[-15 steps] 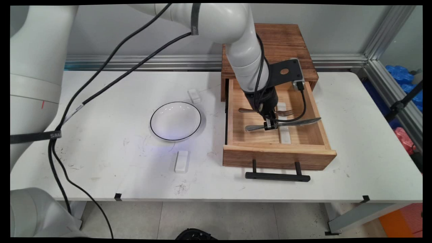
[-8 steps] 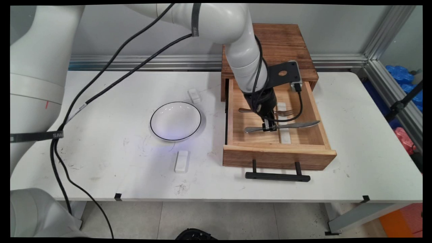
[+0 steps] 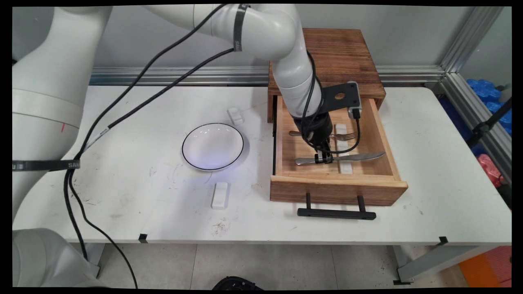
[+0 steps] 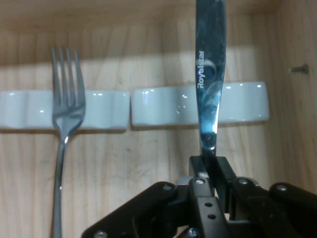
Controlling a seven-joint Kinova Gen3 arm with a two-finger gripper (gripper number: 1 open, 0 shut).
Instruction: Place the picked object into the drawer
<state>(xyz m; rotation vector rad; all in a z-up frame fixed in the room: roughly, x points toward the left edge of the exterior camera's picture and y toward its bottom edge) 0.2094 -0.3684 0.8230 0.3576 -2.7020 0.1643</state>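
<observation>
From above, the tool is down inside the open drawer, clamped on a knife lying crosswise, with a fork behind it. A bowl sits on the surface to the left. From the hand, the knife crosses a white rest; the fork rests on another rest beside it.

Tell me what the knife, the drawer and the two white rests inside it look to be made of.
Knife: polished metal, likely stainless steel; mirror reflections and a stamped brand on the blade. Drawer: unpainted light wood with visible grain and a black bar handle, probably metal. White rests: glossy, with bright highlights, likely glazed ceramic, though plastic cannot be ruled out.
</observation>
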